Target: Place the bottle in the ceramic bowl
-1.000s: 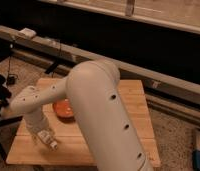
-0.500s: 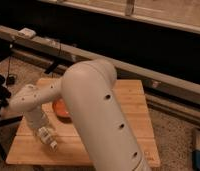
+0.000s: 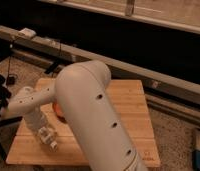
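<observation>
My gripper (image 3: pixel 46 135) is at the front left of the wooden table (image 3: pixel 130 107), pointing down, close to the surface. A faint see-through shape, apparently the bottle (image 3: pixel 51 142), sits at the gripper's tip; I cannot tell whether it is held or lying on the table. The ceramic bowl (image 3: pixel 56 108) shows only as an orange-red sliver behind my forearm, just up and right of the gripper. The rest of the bowl is hidden by my large white arm.
My bulky white arm (image 3: pixel 95 120) crosses the middle of the table and blocks much of it. A dark rail and ledge (image 3: pixel 158 80) run behind the table. Cables and a dark stand (image 3: pixel 0 95) lie on the floor at the left.
My arm has swung slightly left and covers more of the bowl. The gripper has stayed in nearly the same spot over the table's front left.
</observation>
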`<state>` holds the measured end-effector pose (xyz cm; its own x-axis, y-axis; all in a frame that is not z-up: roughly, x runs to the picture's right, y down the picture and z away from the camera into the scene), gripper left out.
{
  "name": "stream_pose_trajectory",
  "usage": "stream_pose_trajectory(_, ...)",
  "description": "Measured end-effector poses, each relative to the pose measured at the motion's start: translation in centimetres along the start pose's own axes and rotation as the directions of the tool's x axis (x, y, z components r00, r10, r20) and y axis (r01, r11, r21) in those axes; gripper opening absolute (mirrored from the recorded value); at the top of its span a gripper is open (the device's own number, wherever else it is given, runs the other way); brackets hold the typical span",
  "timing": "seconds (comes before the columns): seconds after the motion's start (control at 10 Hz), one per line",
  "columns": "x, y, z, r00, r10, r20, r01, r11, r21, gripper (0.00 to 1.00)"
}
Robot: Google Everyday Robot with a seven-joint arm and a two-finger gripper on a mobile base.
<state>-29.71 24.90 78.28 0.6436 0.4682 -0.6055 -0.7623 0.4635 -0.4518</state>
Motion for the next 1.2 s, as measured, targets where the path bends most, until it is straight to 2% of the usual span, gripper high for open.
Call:
stream_pose_trajectory(0.2,-0.2,0.1,0.1,1.000,-0.019,-0.004,0.019,1.000,-0.009,0.40)
stream_pose_trajectory(0.3,-0.4,0.4,-0.4,1.000,-0.027,0.002,0.027,0.999,-0.026,0.28)
stream_pose_trajectory(0.5,-0.7,0.6,-2.9,1.000,-0.021,0.022,0.023,0.998,-0.058,0.08)
stream_pose_trajectory(0.6,-0.9,0.5,-4.2,0.999,-0.016,0.032,0.018,0.998,-0.068,0.02)
stream_pose_trajectory(0.8,-1.5,-0.5,-8.5,0.998,0.006,0.070,0.001,0.996,-0.090,0.00)
stream_pose_trajectory(0.9,-1.9,-1.3,-9.7,0.997,0.018,0.081,-0.011,0.996,-0.092,0.00)
stream_pose_trajectory(1.1,-3.1,-4.5,-11.4,0.993,0.067,0.102,-0.057,0.994,-0.092,0.00)
stream_pose_trajectory(1.2,-3.9,-6.6,-11.5,0.989,0.097,0.108,-0.087,0.992,-0.090,0.00)
